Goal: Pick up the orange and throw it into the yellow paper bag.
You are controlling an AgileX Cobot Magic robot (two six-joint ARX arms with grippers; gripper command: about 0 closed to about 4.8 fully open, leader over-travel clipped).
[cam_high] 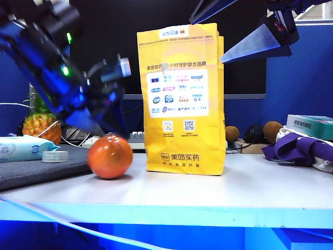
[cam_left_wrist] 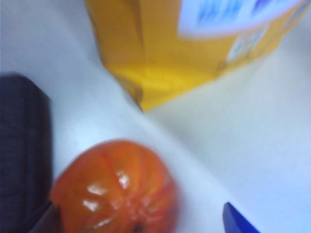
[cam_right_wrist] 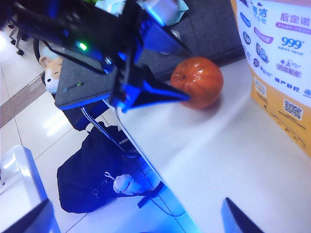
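Observation:
The orange (cam_high: 110,156) rests on the white table beside the tall yellow paper bag (cam_high: 182,99), which stands upright. My left gripper (cam_high: 112,130) hangs just over the orange's top, open. In the left wrist view the orange (cam_left_wrist: 114,189) lies between the wide-apart fingertips (cam_left_wrist: 237,221), close to the dark one, near the bag's corner (cam_left_wrist: 160,73). My right gripper (cam_high: 206,41) is open, high beside the bag's top. Its wrist view looks down on the orange (cam_right_wrist: 197,81), the left gripper (cam_right_wrist: 160,92) and the bag (cam_right_wrist: 282,58); the right gripper (cam_right_wrist: 136,221) holds nothing.
A dark mat (cam_high: 41,169) lies left of the orange with a wipes pack (cam_high: 21,147) and a small lid (cam_high: 54,156); a pineapple (cam_high: 39,125) stands behind. Brown balls (cam_high: 272,130), purple cloth (cam_high: 296,148) and a box (cam_high: 312,125) sit right. The table's front edge (cam_right_wrist: 160,179) is near.

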